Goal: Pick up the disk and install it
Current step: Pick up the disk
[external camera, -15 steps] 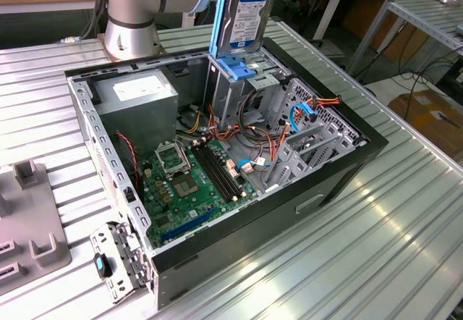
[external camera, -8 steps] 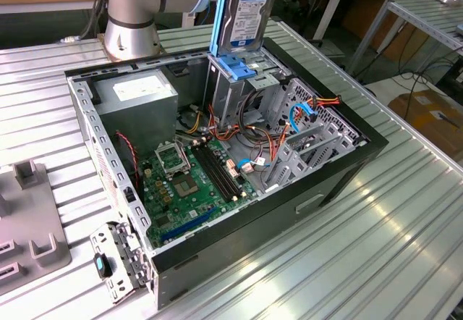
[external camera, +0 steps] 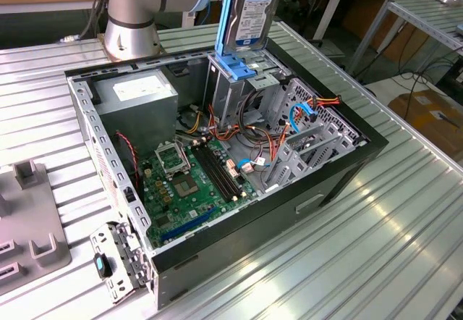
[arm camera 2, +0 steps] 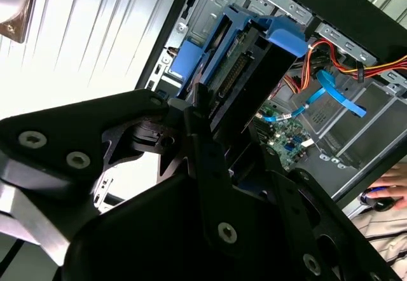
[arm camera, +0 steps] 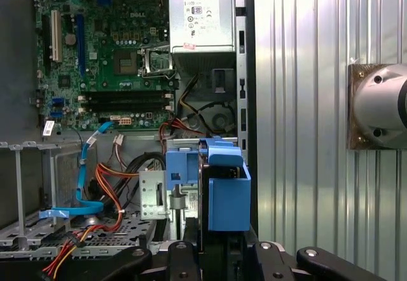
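Just above the drive cage (external camera: 230,92), gripper (arm camera: 219,246) holds disk (external camera: 251,17).

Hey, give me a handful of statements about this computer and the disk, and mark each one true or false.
1. The gripper holds the disk on edge above the drive cage. True.
2. The disk is fully seated in the cage. False: most of it stands out above the cage's top.
3. The computer case is closed. False: its open side faces up and the motherboard shows.
4. The power supply sits at the end of the case nearest the arm's base. True.
5. The curved cable inside the case is green. False: it is blue.
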`<state>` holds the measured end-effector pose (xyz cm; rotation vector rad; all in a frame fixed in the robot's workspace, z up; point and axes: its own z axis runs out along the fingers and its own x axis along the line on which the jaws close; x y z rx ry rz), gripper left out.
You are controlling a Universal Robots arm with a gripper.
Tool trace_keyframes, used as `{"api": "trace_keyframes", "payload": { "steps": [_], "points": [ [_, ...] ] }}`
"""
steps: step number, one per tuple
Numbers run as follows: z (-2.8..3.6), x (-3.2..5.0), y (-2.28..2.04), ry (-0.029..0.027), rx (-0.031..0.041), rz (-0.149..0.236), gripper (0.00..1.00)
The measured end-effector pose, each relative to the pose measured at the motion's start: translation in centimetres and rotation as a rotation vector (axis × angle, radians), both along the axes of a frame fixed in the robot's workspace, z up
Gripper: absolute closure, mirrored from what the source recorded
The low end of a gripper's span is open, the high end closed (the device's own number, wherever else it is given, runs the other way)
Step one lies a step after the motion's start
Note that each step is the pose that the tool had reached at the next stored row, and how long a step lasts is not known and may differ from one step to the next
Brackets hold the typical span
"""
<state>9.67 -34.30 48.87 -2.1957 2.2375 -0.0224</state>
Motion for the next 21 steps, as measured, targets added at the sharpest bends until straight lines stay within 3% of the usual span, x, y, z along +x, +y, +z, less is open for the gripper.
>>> {"api": "trace_keyframes", "payload": {
  "steps": [4,21],
  "points": [
    [0.0,0.01,-0.14,0.0,0.0,0.0,0.65],
    [0.0,0.21,-2.06,0.0003,0.0001,0.0,0.65]
  ]
}}
